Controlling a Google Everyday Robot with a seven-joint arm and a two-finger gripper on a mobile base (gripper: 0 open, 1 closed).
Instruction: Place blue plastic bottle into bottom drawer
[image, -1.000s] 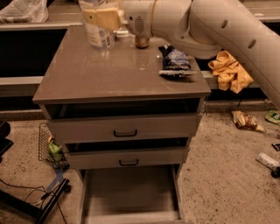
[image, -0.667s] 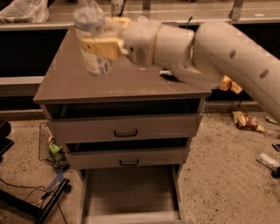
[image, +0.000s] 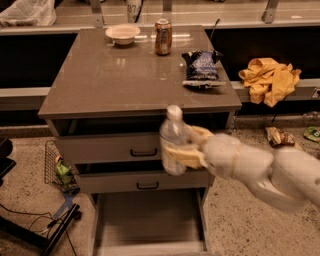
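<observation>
My gripper (image: 181, 154) grips the bottle (image: 173, 131) upright before the upper drawers (image: 110, 148), above the open bottom drawer (image: 150, 220); transfer is under way; next I should lower it inside, then release.

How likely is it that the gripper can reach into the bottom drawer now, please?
Probably yes: the gripper, shut on the blue plastic bottle, hangs above the bottom drawer, which stands open, floor unobstructed.

blue plastic bottle (image: 172, 136) clear, white cap | jaws cream, around bottle | bottom drawer (image: 150, 220) grey
</observation>
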